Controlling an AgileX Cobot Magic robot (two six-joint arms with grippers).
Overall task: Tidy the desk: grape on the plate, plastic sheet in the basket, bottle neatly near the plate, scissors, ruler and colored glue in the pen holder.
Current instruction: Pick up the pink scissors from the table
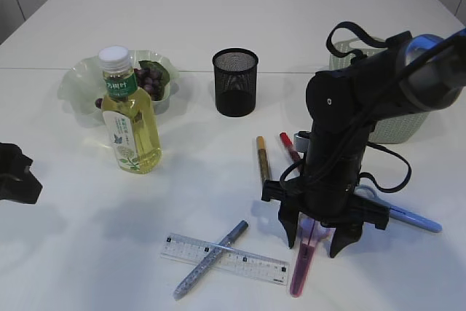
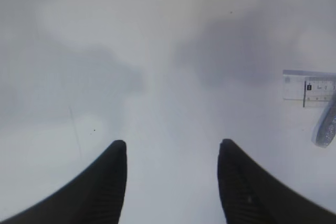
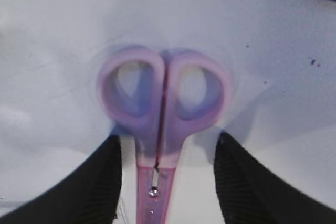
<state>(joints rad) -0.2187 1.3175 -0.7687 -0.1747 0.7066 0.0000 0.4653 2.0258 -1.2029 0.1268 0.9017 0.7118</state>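
Jaws of the right arm stand wide, pointing down over the pink scissors near the front edge of the bench, right of centre; one finger on each side, not closed on them. Left arm sits low at the left edge, idle.

Exterior view: bottle upright toward the left side, just in front of the plate, which already holds grapes. Black mesh pen holder stands mid-bench, toward the back. Basket lies at the right side, partly hidden by the arm. Ruler lies flat along the front edge with a grey glue pen across it. Gold pen and red pen lie between holder and scissors; a blue pair of scissors sticks out to the right.

Left wrist view: jaws apart, holding nothing, over bare bench; ruler end at the right margin.

Right wrist view: scissors closed, handle loops beyond the fingertips, shank centred between the fingers, gap on both sides.

Judgement: the scissors step is in hand, at the pre-grasp. Next calls for settling lower, closing on the shank, lifting, and carrying to the pen holder, then tipping the blades in.
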